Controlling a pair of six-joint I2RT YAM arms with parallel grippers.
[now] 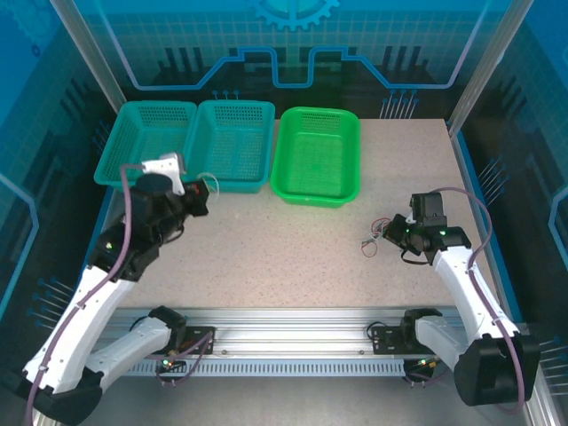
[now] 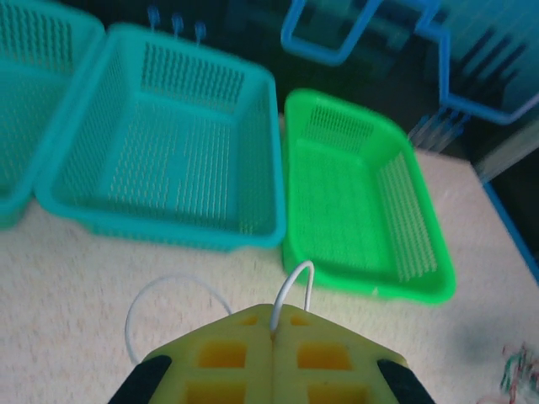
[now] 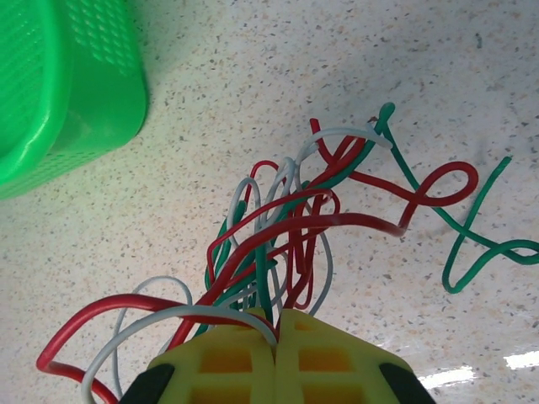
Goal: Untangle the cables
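Speckled beige bench (image 1: 293, 257) carries two teal mesh plastic baskets (image 1: 235, 185) and one bright green mesh basket (image 1: 315, 200) along far edge. Left tool (image 2: 271, 320) pressed together on single thin white cable (image 2: 290, 282), near teal baskets. Right tool (image 3: 275, 324) pinches tangled red, white, green cables (image 3: 299, 215), trailing onto bench right of green basket

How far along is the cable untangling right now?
One white cable looks freed: the left gripper is shut on it near the middle teal basket. The right gripper is shut on the tangle of red, white and green cables. That tangle is left to separate.
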